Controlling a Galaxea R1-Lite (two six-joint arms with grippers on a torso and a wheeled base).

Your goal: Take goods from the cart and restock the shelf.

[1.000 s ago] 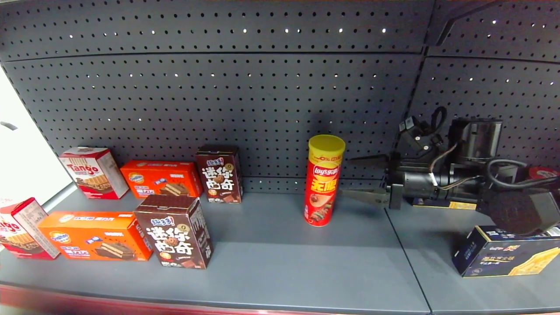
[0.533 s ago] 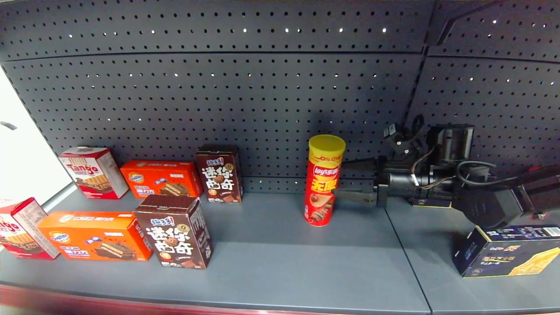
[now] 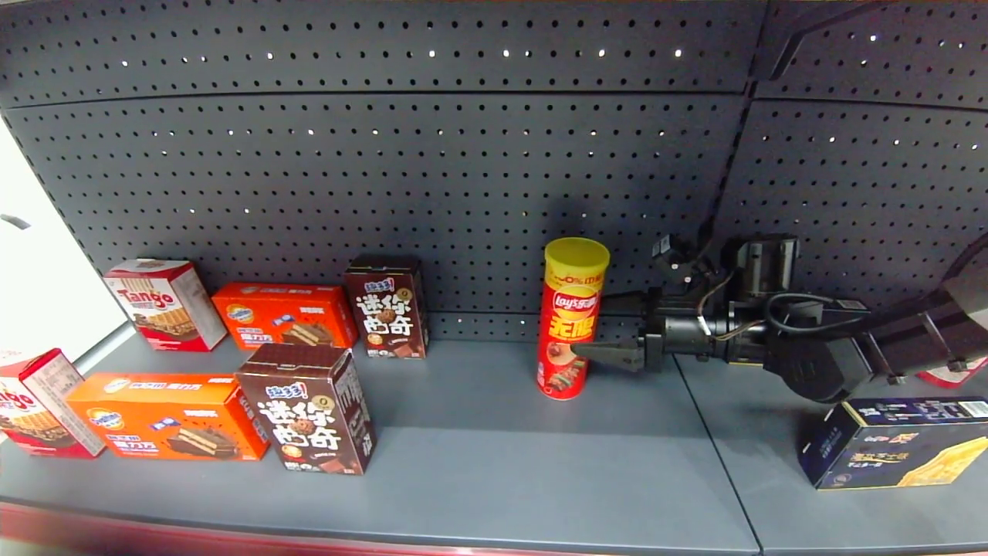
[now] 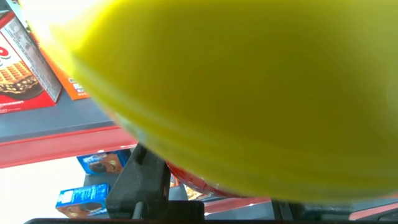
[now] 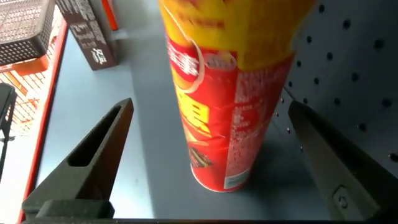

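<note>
Bare shelf [image 3: 478, 463] fronts the chip can [image 3: 571, 324]; pegboard [image 3: 463, 193] close behind.

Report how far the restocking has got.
Done: the chip can stands upright on the shelf by the pegboard. In hand: the right claw is open, straddling the can. To do: a yellow object close to the left wrist camera, probably the next item to shelve.

Printed lettering on chip can [image 3: 573, 324], snack boxes [image 3: 309, 409]

a shop, with snack boxes [image 3: 309, 405] lining a pegboard shelf [image 3: 478, 455].
</note>
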